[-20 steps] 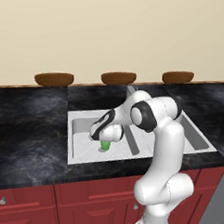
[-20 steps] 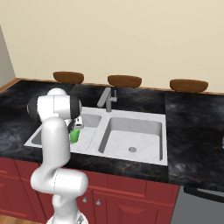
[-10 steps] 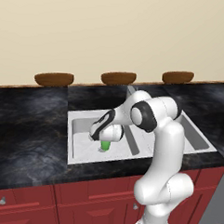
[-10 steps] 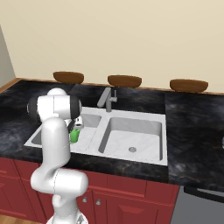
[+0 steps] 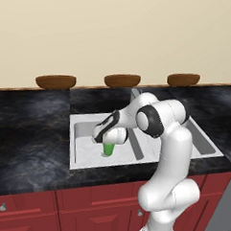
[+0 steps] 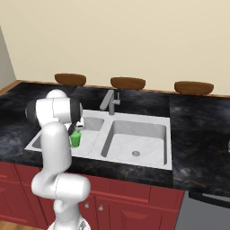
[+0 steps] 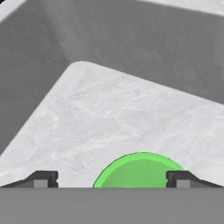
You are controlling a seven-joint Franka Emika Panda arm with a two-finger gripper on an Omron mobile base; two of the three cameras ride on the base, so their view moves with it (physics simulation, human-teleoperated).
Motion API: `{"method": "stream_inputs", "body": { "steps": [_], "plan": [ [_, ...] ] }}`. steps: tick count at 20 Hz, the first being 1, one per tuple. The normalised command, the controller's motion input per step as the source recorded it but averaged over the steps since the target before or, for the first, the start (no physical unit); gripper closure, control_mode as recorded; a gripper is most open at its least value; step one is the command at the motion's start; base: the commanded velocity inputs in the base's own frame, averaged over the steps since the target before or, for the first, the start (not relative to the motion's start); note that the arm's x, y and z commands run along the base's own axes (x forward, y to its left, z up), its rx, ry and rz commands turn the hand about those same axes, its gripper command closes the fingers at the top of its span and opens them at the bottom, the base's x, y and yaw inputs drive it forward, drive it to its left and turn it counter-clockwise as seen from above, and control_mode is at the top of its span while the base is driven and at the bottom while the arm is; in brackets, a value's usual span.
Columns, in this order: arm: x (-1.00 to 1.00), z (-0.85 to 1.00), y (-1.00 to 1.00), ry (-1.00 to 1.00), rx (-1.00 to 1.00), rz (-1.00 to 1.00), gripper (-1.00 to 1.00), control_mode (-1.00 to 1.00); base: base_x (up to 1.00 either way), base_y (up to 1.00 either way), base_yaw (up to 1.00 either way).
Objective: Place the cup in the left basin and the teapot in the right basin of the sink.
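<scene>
Cup [image 5: 108, 149]: bright green, plain, centre-left of the left base view. Sink [image 6: 134, 121]: white with faint grey marbling. Faucet [image 6: 109, 100]: grey. Counter [image 5: 30, 127]: black stone with pale grey veins. Three bowls [image 6: 128, 82] along the upper back edge: brown. Cabinets [image 5: 84, 197]: dark red. Wall [image 5: 117, 31]: beige.

Three dark brown bowls [image 6: 70, 79] [image 6: 128, 83] [image 6: 194, 87] sit well apart in a row at the back of the black stone counter [image 6: 193, 134] against the beige wall [image 6: 134, 36], with red cabinets [image 5: 84, 202] below the counter.
</scene>
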Motion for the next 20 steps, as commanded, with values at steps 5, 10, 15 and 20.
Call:
{"method": "stream_inputs", "body": {
  "steps": [5,10,15,20],
  "plan": [
    [-0.05,0.47,0.00,0.00,0.00,0.00,-1.00,-1.00,0.00,0.00,0.00],
    [-0.09,0.49,-0.04,0.00,0.00,0.00,-1.00,-1.00,0.00,0.00,0.00],
    [-0.21,0.48,-0.13,0.00,0.00,0.00,-1.00,-1.00,0.00,0.00,0.00],
    [-0.37,0.27,-0.40,0.00,0.00,0.00,-1.00,-1.00,0.00,0.00,0.00]
  ]
}}
